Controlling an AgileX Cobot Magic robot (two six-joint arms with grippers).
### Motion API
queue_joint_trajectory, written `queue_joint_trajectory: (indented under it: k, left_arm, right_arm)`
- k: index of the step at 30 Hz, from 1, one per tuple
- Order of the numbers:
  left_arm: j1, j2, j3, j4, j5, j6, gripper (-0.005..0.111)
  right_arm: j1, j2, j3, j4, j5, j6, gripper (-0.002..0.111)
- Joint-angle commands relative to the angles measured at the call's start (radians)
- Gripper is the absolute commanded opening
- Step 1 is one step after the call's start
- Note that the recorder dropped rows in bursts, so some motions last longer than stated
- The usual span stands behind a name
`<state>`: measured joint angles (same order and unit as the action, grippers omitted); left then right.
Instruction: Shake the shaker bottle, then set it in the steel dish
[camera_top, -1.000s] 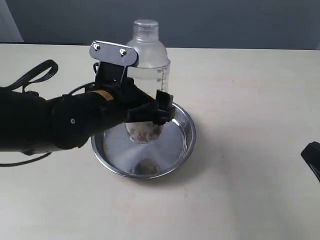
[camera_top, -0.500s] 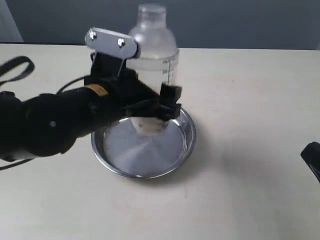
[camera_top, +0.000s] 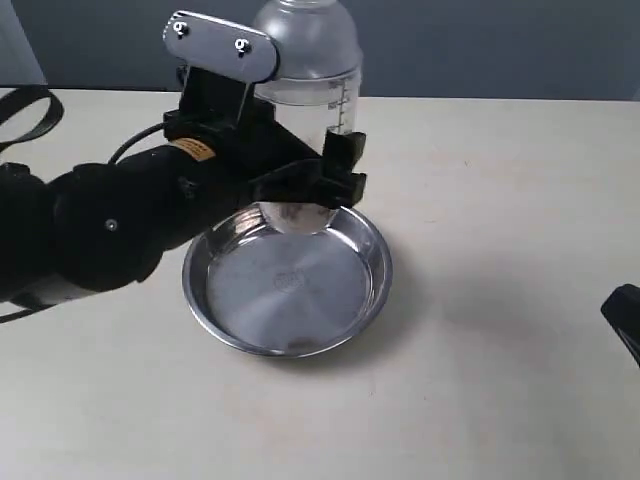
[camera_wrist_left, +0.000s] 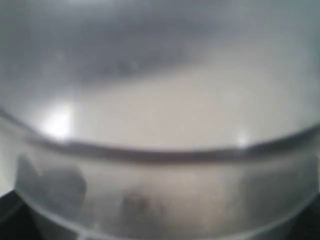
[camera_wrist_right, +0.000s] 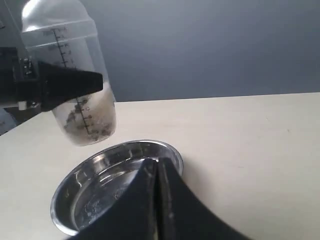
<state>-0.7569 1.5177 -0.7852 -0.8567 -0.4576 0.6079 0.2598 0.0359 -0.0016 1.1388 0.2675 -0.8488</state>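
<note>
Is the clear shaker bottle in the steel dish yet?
Out. The clear plastic shaker bottle hangs above the shiny round steel dish, base off its bottom.

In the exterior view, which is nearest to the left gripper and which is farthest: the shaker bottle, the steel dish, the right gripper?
1. shaker bottle, held in the left gripper.
2. steel dish, just below it.
3. right gripper, at the far right edge.
</note>
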Motion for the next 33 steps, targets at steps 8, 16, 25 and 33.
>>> queue_joint_trajectory:
  k: [8,16,25,33]
  left_arm:
    - [0.046,0.144,0.044,-0.119,0.032,-0.031,0.0]
    - [0.065,0.128,0.05,-0.069,0.077,-0.11,0.0]
    - [0.056,0.068,0.037,-0.077,-0.001,-0.04,0.0]
    - [-0.032,-0.092,0.026,0.008,-0.085,-0.013,0.0]
  right_arm:
    - [-0.001,-0.004,0.002,0.003,0.0,-0.004,-0.001]
    - [-0.001,-0.004,0.002,0.003,0.016,-0.004,-0.001]
    - [-0.001,-0.004,0.002,0.003,0.013,-0.004,-0.001]
    - [-0.001,-0.004,0.002,0.003,0.013,-0.004,-0.001]
